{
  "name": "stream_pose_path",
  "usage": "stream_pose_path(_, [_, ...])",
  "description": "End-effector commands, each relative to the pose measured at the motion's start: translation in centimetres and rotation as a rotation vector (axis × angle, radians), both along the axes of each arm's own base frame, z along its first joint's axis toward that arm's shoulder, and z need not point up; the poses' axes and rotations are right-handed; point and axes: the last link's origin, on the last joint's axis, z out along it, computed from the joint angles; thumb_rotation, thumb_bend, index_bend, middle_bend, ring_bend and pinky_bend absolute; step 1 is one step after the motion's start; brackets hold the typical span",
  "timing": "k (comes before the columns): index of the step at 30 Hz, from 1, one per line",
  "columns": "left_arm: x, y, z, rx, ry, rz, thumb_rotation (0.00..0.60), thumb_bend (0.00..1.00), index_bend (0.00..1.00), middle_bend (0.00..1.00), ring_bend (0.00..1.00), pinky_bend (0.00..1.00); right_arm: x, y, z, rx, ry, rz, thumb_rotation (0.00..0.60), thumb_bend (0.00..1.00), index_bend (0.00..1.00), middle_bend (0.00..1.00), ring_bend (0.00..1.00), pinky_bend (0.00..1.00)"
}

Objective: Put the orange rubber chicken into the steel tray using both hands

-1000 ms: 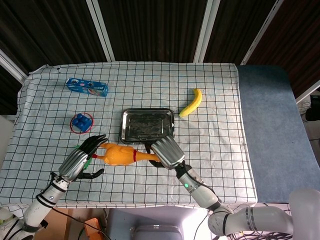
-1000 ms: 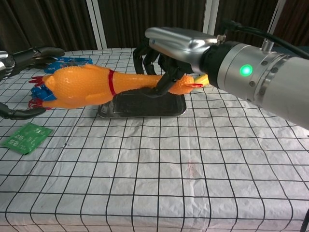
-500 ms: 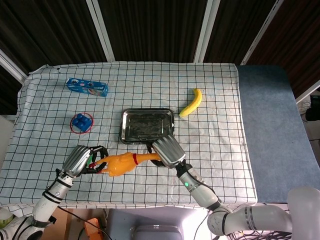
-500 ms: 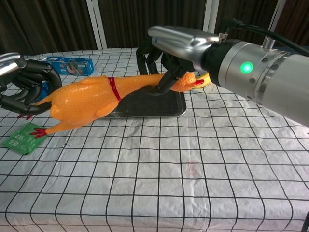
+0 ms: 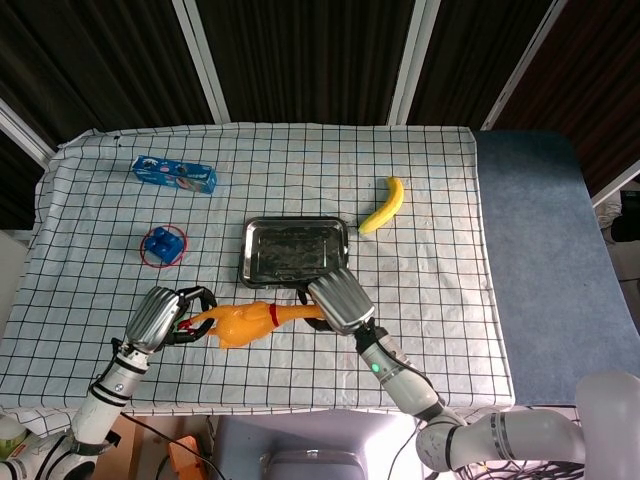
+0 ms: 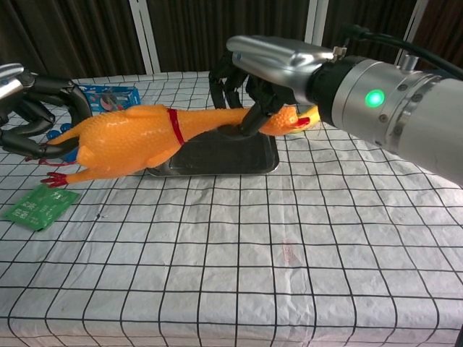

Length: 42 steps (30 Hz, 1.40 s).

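Note:
The orange rubber chicken (image 5: pixel 243 322) (image 6: pixel 137 139), with a red band at its neck, hangs in the air just in front of the steel tray (image 5: pixel 294 250) (image 6: pixel 217 153). My right hand (image 5: pixel 337 302) (image 6: pixel 269 66) grips its neck near the head. My left hand (image 5: pixel 160 315) (image 6: pixel 30 108) curls around its tail and feet end. The chicken lies roughly level, head to the right, and partly hides the tray's back edge in the chest view. The tray holds nothing.
A banana (image 5: pixel 383 205) lies right of the tray. A blue packet (image 5: pixel 175 174) and a blue block in a red ring (image 5: pixel 163 244) sit at the back left. A green card (image 6: pixel 40 206) lies on the checked cloth under the chicken's feet.
The chicken's body end sagged half a second ago and has come back up towards level. My left hand has closed round its tail end. The right hand has kept its grip.

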Motion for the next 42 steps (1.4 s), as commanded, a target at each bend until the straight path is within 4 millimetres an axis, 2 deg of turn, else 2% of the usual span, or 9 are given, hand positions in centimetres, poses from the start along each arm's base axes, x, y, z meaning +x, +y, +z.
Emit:
stream_pose_path(1, [-0.3,-0.1,0.1,-0.038,0.003,-0.015,0.6,0.48,0.52,0.66,0.61,0.79,0.0,-0.1,0.1,-0.005,0.0,-0.001,0.6,0.6,0.91,0.73,0.85,0.91])
stream_pose_path(4, [-0.6,0.0,0.4,-0.103,-0.01,-0.022,0.6,0.36,0.13,0.2,0.17,0.34,-0.1,-0.2,0.2,-0.017,0.0,-0.002,0.6,0.59,0.91,0.73,0.85,0.91])
stream_pose_path(7, [-0.6,0.0,1.1,-0.145,-0.046,-0.028,0.6,0.3,0.0,0.03,0.01,0.16,-0.2,-0.3,0.2,-0.029,0.006,-0.006,0.6,0.6,0.91,0.73,0.85,0.91])
stream_pose_path(19, [-1.1,0.1,2.1,-0.208,-0.055,-0.016,0.6,0.26,0.0,0.0,0.0,0.02,-0.7,-0.8,0.0,-0.061,0.046,-0.02,0.6,0.6,0.91,0.73,0.85,0.91])
stream_pose_path(27, [-1.0,0.6,1.2,-0.228,-0.048,-0.012,0.6,0.27,0.0,0.0,0.0,0.02,-0.3,-0.7,-0.4,-0.047,0.021,-0.015,0.6,0.6,0.91,0.73,0.85,0.91])
stream_pose_path(33, [-0.5,1.6,-0.4,-0.273,-0.064,0.004,0.6,0.27,0.0,0.03,0.01,0.12,-0.1,-0.5,-0.7,-0.027,-0.023,-0.025,0.6,0.6,0.91,0.73,0.85,0.91])
stream_pose_path(36, [-0.1,2.0,-0.8,-0.262,-0.088,0.006,0.6,0.27,0.02,0.15,0.1,0.22,-0.1,-0.5,-0.8,-0.027,-0.026,-0.027,0.6,0.6,0.91,0.73,0.85,0.91])
stream_pose_path(38, [0.1,2.1,-0.9,-0.254,-0.106,0.008,0.6,0.27,0.11,0.26,0.21,0.32,-0.1,-0.5,-0.9,-0.027,-0.026,-0.028,0.6,0.6,0.91,0.73,0.85,0.91])
stream_pose_path(42, [0.4,2.2,-1.1,-0.23,-0.154,0.015,0.6,0.26,0.41,0.56,0.48,0.61,-0.1,-0.4,-1.0,-0.026,-0.023,-0.028,0.6,0.6,0.91,0.73,0.85,0.91])
